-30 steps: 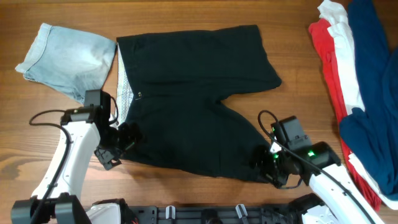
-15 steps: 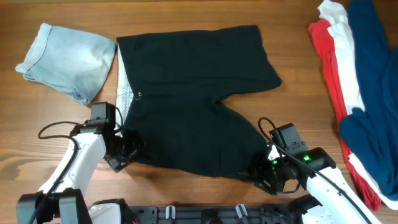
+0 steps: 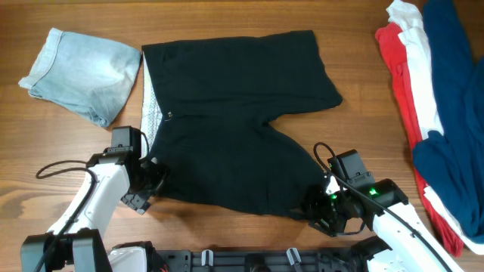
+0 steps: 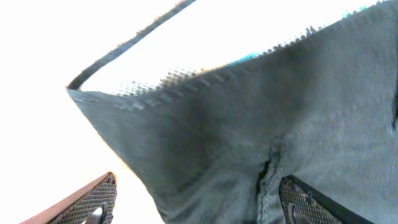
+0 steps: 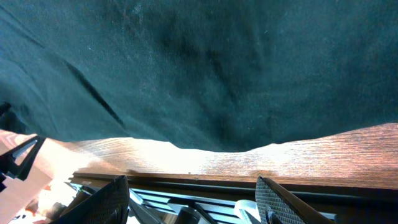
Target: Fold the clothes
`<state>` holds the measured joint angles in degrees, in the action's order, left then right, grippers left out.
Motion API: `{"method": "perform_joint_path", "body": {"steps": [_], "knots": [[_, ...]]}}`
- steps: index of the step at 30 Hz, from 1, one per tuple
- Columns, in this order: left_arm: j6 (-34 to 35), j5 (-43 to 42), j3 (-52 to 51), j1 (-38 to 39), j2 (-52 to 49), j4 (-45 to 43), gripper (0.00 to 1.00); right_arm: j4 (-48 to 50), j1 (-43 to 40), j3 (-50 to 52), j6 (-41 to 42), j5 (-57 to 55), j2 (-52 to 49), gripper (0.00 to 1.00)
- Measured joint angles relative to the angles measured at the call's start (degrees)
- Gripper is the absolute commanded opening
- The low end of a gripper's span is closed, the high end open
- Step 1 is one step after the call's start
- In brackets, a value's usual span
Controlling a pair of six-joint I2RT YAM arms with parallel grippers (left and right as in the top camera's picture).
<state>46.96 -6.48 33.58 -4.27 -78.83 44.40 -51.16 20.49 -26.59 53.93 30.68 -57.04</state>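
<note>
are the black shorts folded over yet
No, in the overhead view the black shorts lie spread out flat on the table, both legs showing apart and neither laid over the other.

You work on a wooden table (image 3: 363, 68) of warm brown colour, and its grain runs from left to right. It fills the whole overhead view. At the table's far left corner lie folded denim shorts (image 3: 79, 72). Along the table's right edge, a pile of red, white and navy clothes (image 3: 435, 98) is heaped. A black rail (image 3: 249, 261) runs along the table's near edge. The light falls evenly from above, and the wood near that edge shines bright.
</note>
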Motion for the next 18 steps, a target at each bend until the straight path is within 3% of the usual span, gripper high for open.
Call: {"method": "perform_joint_path", "body": {"steps": [2,8,15,18], "knots": [[1.9,1.2,0.0,0.0,0.0,-0.4,0.81,0.0,0.0,0.0,0.0,0.0,0.0,0.65],[4.8,4.3,0.0,0.0,0.0,-3.0,0.54,0.0,0.0,0.0,0.0,0.0,0.0,0.66],[5.5,7.3,0.0,0.0,0.0,-4.6,0.45,-0.5,0.0,0.0,0.0,0.0,0.0,0.65],[5.9,8.1,0.0,0.0,0.0,-4.5,0.29,-2.1,0.0,0.0,0.1,0.0,0.0,0.65]]}}
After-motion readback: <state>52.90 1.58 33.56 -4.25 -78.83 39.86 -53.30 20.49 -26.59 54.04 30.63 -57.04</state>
